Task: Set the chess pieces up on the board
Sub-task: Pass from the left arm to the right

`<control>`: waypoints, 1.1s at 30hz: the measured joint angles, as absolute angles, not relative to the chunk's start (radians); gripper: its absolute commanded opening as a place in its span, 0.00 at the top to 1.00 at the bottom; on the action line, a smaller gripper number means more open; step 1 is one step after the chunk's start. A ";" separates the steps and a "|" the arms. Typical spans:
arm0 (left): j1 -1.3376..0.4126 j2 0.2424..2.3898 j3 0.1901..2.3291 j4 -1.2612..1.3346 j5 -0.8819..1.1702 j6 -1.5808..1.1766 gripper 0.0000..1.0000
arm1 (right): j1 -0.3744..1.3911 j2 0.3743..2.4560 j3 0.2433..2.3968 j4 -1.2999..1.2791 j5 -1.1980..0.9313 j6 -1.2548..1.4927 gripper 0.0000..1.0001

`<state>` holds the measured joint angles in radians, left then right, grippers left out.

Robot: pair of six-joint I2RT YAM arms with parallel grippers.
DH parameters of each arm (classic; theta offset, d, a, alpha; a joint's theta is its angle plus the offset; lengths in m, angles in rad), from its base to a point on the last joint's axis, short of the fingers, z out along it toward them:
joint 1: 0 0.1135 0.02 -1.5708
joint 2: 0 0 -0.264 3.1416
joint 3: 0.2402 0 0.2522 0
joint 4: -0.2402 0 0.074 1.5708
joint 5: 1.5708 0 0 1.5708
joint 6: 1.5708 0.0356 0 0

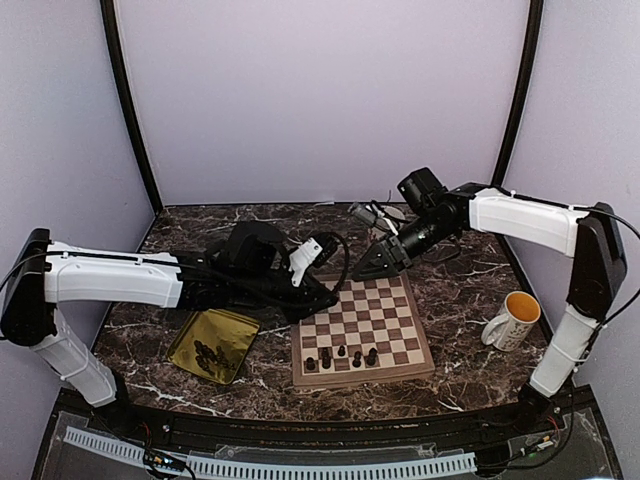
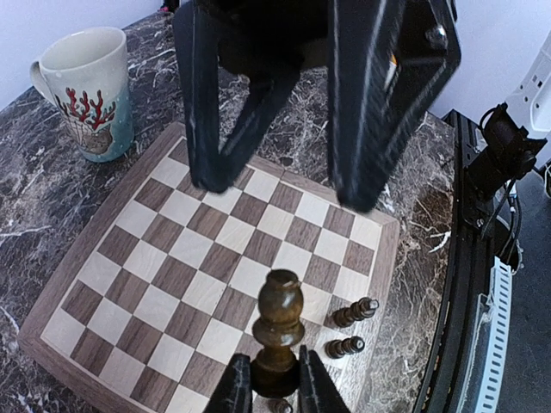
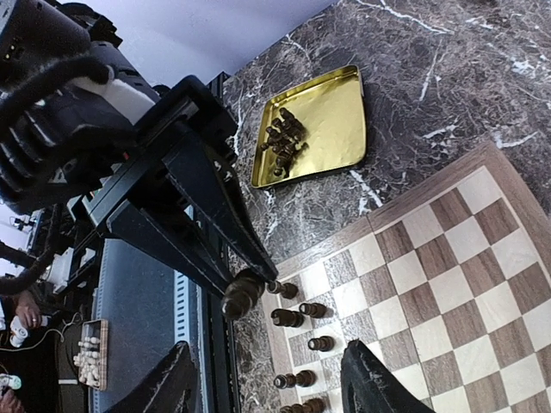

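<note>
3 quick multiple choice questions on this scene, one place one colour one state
1. In the top view, the mug stands where from the board? A to its left B to its right C on it
2. The tray is which colour? A red B gold C blue
3. The left gripper is A open, empty B out of view C shut on a chess piece
B, it sits past the board's right rim; B, it shines gold; C, the piece is pinched between its fingers.

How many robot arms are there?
2. The left arm reaches from the left, its tool gripping a piece at the board's left edge; the right arm reaches from the right, tool open above the far edge.
</note>
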<state>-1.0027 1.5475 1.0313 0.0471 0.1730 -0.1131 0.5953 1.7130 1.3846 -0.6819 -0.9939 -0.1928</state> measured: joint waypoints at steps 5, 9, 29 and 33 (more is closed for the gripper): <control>-1.003 1.560 1.032 0.080 0.179 -0.120 0.84 | 0.645 1.732 1.404 -0.681 -0.995 -0.163 0.49; -1.003 1.576 1.032 0.081 0.186 -0.124 0.84 | 0.663 1.752 1.422 -0.677 -0.996 -0.148 0.58; -1.003 1.579 1.041 0.103 0.187 -0.139 0.84 | 0.681 1.774 1.432 -0.650 -0.968 -0.115 0.83; -1.003 1.579 1.041 0.102 0.181 -0.144 0.84 | 0.682 1.774 1.432 -0.648 -0.964 -0.117 0.93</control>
<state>-1.0027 1.5791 1.0412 0.1017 0.1810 -0.1440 0.6823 1.7744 1.4319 -0.6479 -0.9642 -0.1169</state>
